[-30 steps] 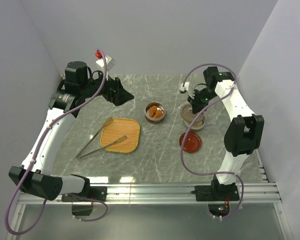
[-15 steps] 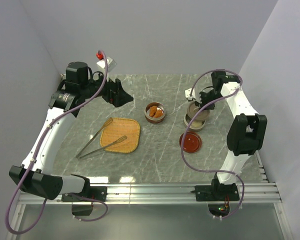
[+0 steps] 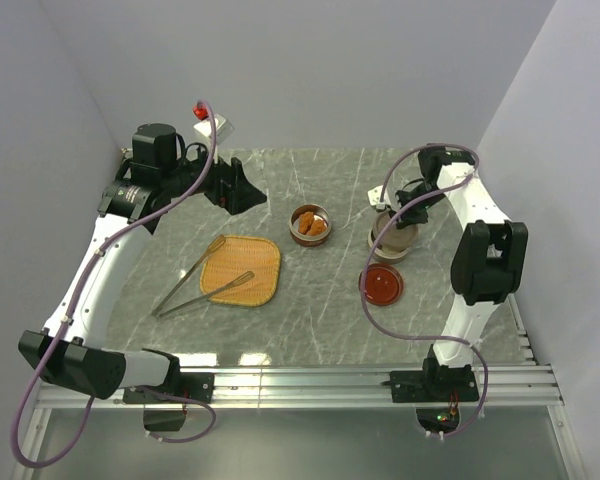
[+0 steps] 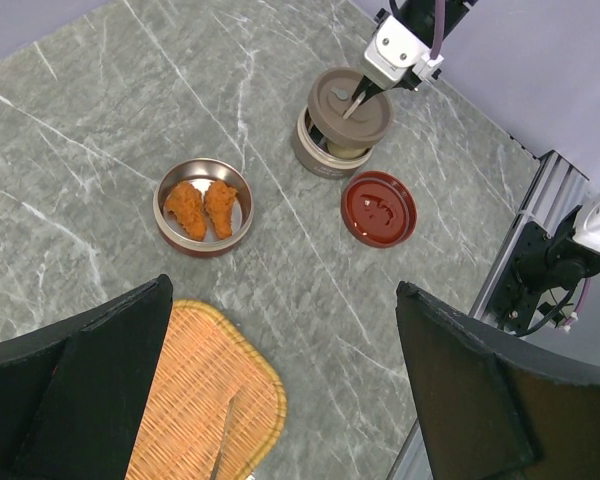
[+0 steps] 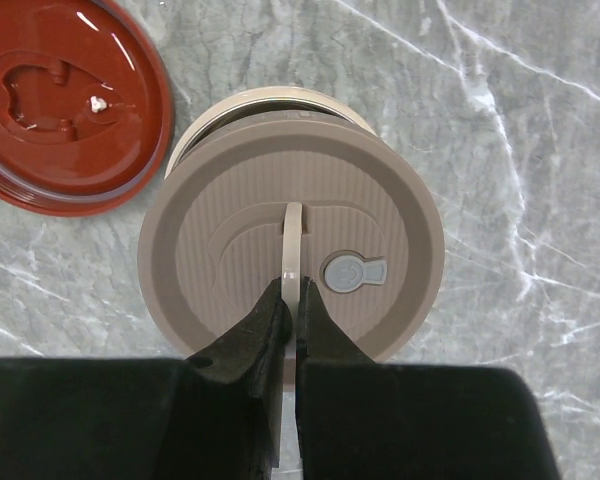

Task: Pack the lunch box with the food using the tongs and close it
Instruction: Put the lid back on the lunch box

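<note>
Currently the right gripper (image 5: 290, 300) is pressed together on the thin upright tab of a taupe lid (image 5: 365, 190), holding it just over a round beige container (image 5: 270, 95) at the far right of the tabletop (image 3: 320, 320). The lid sits a little off-centre, so a strip of the container's rim shows on one side. Just beside the container, on its near side, a red lid (image 4: 378, 207) lies flat on the tabletop. Compared with a second ago, the right wrist has shifted slightly to the right and the taupe lid with it; everything else lies where it did. The left gripper (image 4: 285, 290) hangs spread wide and empty above the far left of the tabletop. Counted: two orange-brown nuggets (image 4: 187, 210) side by side in one metal bowl (image 4: 159, 212) at mid-tabletop, to the left of the container; one pair of tongs (image 3: 202, 278) lying slantwise at the left, one arm over the edge of the single woven tray (image 3: 245, 268) and the other on the tabletop beside it; two lids, one container, one bowl. No other food pieces can be made out.
</note>
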`<state>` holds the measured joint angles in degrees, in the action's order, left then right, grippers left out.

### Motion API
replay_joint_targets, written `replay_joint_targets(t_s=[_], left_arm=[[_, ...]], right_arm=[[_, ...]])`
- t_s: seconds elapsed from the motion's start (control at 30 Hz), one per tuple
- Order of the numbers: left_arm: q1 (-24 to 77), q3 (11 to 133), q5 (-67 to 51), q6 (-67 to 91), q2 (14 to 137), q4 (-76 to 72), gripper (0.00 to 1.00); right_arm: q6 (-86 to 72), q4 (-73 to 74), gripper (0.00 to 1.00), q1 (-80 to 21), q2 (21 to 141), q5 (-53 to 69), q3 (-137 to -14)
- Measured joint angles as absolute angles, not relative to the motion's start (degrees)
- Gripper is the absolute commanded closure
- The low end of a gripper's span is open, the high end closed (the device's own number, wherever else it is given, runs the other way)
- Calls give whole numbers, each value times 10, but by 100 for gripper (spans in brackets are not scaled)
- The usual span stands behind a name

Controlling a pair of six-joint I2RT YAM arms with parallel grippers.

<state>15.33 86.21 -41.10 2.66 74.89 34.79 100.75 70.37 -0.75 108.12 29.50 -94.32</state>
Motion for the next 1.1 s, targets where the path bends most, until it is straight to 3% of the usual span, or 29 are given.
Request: replay_joint_targets(t_s=[1.1], left_arm=[[153,861,-422,29,759,345,1]], right_arm=[[1010,668,100,-24,1096,284,-896]])
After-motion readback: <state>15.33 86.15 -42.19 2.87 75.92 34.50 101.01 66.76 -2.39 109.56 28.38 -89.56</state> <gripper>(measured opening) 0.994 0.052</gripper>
